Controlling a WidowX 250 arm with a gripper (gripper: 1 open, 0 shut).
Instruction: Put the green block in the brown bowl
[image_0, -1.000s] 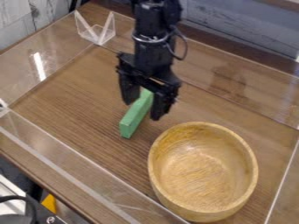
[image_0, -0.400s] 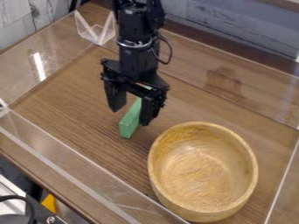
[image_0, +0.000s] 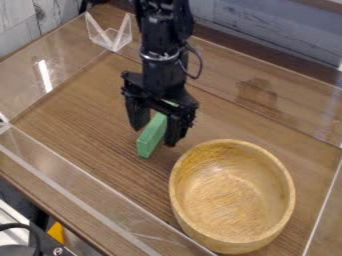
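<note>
- Green block is lying on the wooden tabletop, left of the brown bowl in view, apart from it, slanting; its far end is sitting under/between the gripper fingers, as far as the cam view is showing.
- Jaws are standing wide, one finger each side of the block, approx.; nothing is being gripped. Whether a fingertip is touching the block, can't tell.
- Risk: fingers are straddling only the far part, it seems, so closing there is risking an off-centre grip; the near end could be sagging or swinging on the lift.
- Risk: block is lying at a slant; if the jaws aren't matching its angle, one finger is likely landing first & twisting or shoving it away.
- Risk: if the tips are staying too high, they're closing over the top & slipping off, w/ the block being left behind.
- Risk: bowl's thick rim is standing near; a low carry could be knocking the block on it, poss. tipping or sliding the bowl.
- Risk: a release too close to the rim could be dropping the block outside, e.g. if the long bar is hanging over the edge.
- Count, task things: 1 green block, 1 brown bowl.
- Count, rest: 1 gripper w/ 2 fingers, 1 robot arm, 1 tabletop.
</note>
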